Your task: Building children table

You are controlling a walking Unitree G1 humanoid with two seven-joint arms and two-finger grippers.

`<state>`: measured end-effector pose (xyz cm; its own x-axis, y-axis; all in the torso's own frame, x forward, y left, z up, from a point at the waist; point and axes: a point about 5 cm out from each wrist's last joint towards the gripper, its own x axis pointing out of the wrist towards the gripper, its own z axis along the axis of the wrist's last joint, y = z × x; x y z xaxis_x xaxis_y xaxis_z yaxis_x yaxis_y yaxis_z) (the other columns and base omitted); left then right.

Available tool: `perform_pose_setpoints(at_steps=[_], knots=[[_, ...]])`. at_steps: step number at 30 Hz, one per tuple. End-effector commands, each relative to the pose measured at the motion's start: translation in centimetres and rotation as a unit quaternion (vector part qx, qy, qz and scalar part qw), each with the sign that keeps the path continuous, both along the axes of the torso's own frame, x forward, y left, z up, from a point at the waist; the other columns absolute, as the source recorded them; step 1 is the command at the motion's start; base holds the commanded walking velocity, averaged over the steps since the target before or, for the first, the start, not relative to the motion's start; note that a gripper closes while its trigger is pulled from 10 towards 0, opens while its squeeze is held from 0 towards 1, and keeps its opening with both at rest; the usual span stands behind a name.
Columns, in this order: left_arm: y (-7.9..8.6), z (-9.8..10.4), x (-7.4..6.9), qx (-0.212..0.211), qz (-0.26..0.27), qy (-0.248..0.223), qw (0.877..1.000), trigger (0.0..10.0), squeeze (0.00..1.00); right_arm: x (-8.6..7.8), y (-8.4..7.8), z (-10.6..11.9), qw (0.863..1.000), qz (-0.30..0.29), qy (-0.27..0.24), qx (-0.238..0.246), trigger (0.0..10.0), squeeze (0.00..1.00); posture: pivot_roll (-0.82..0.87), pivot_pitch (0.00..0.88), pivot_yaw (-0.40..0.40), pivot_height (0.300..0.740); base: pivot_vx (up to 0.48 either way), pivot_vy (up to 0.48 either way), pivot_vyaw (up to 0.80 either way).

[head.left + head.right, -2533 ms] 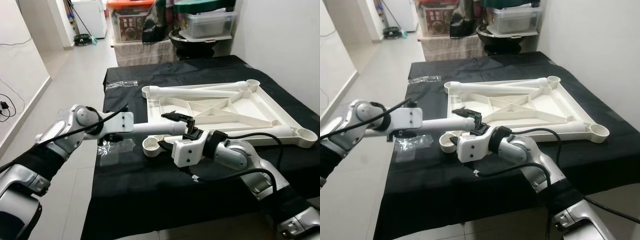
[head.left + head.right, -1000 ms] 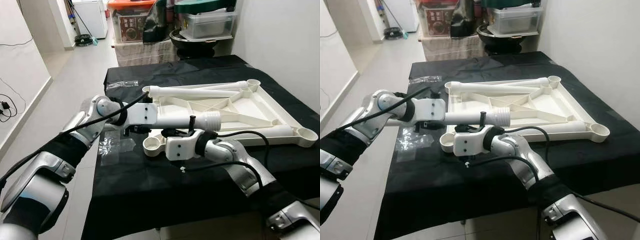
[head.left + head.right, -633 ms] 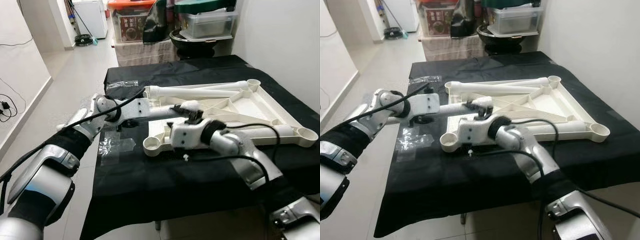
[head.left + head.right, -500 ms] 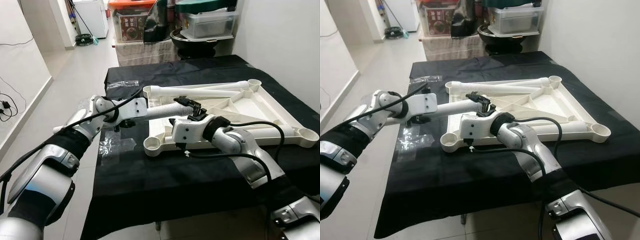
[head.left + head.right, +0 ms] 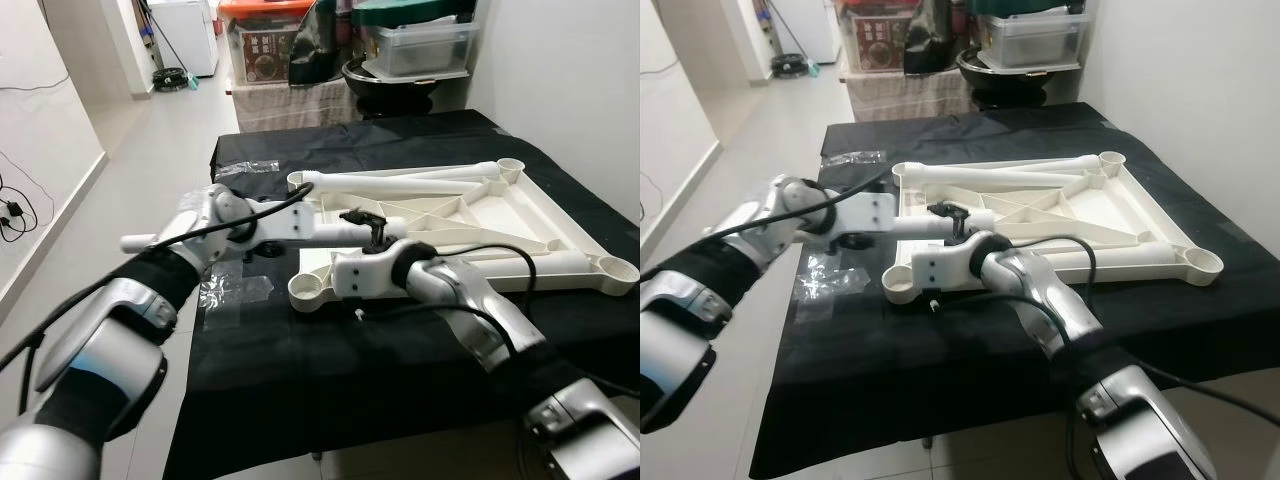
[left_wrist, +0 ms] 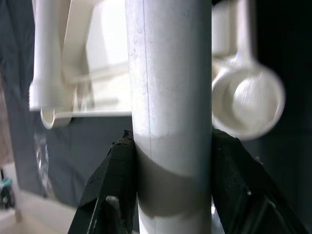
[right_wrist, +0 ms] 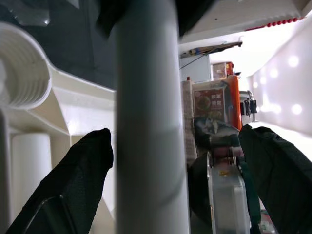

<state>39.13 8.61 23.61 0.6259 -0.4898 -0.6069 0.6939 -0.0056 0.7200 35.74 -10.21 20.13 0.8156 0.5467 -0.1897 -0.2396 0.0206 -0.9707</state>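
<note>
Both grippers meet on the white leg (image 5: 250,232): our left gripper (image 6: 168,185) clamps it, while our right gripper (image 5: 372,225) straddles its end with fingers apart. We hold it level above the tabletop (image 5: 560,235), near the corner socket (image 5: 306,291), presumably for insertion.

Setting: a home, storage corner of a room. Tiled floor (image 5: 120,150), white walls, black-covered desk (image 5: 260,370). Behind it: stacked plastic storage boxes (image 5: 415,45), white appliance (image 5: 185,35), wall cable (image 5: 15,205).
</note>
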Motion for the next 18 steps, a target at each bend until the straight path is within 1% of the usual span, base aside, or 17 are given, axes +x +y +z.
perform_pose_setpoints(at_steps=[1, 4, 8, 9, 10, 11, 14, 18], knots=[[-0.6, 0.4, -0.1, 0.001, -0.011, 0.003, 1.0, 10.0, 0.0, 0.3, 0.1, -0.5, 1.0, -0.011, 0.004, -0.006, 10.0, 0.0, 0.02, 0.0, 0.014, 0.74, 0.0, 0.0, 0.0], [-1.6, 0.3, -0.6, -0.003, -0.032, 0.016, 0.999, 10.0, 0.0, 0.8, 0.0, -0.5, 1.0, -0.027, 0.008, -0.006, 10.0, 0.0, 0.02, 0.0, 0.015, 0.74, 0.0, 0.0, 0.0], [-1.9, 0.3, -0.7, -0.005, -0.04, 0.019, 0.999, 10.0, 0.0, 1.0, -0.4, -1.0, 0.999, -0.037, 0.021, -0.014, 10.0, 0.0, 0.02, 0.0, 0.015, 0.74, 0.0, 0.0, 0.0], [-2.0, 0.3, -0.7, -0.007, -0.039, 0.018, 0.999, 10.0, 0.0, 1.0, -0.6, -1.4, 0.999, -0.039, 0.03, -0.019, 7.5, 0.0, 0.02, 0.0, 0.015, 0.74, 0.0, 0.0, 0.0], [-2.0, 0.3, -0.7, -0.007, -0.039, 0.018, 0.999, 10.0, 0.0, 1.0, -0.6, -1.4, 0.999, -0.039, 0.03, -0.019, 7.5, 0.0, 0.02, 0.0, 0.015, 0.74, 0.0, 0.0, 0.0], [-2.1, 0.4, -0.6, -0.008, -0.038, 0.015, 0.999, 10.0, 0.0, 1.0, -0.9, -1.7, 0.998, -0.04, 0.038, -0.021, 0.0, 0.0, 0.02, 0.0, 0.015, 0.74, 0.0, 0.0, 0.0], [-1.9, 0.8, -0.3, -0.012, -0.03, 0.005, 0.999, 10.0, 0.0, 1.0, -1.3, -2.0, 0.998, -0.044, 0.044, -0.021, 0.0, 0.0, 0.01, 0.0, 0.02, 0.74, 0.0, 0.0, 0.0], [-1.7, 1.1, -0.2, -0.014, -0.025, 0.0, 1.0, 10.0, 0.0, 1.1, -1.5, -1.8, 0.998, -0.048, 0.044, -0.012, 0.0, 0.0, 0.01, 0.0, 0.019, 0.74, 0.0, 0.0, 0.0]])
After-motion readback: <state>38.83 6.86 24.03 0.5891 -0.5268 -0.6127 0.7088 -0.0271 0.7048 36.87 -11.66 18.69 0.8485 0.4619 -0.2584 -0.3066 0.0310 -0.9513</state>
